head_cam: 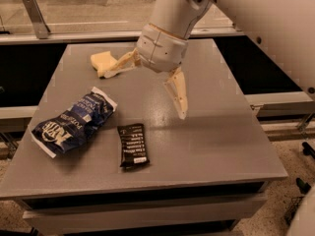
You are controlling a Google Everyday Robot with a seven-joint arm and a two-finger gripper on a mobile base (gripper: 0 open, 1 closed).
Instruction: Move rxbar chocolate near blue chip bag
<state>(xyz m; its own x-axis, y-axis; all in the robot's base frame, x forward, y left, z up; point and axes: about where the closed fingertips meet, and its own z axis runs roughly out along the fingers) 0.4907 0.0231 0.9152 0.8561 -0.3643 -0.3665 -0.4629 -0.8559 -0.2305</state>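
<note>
rxbar chocolate point(133, 145) beside blue chip bag point(74, 124); gripper point(143, 95) spread wide above table point(221, 146)

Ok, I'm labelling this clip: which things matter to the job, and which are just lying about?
Job: rxbar chocolate, blue chip bag beside it, gripper open above the table.
Lying about: yellow sponge at the table's back.

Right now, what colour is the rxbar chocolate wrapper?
The rxbar chocolate is black with white text, camera view; gripper hovers open beyond it.
</note>
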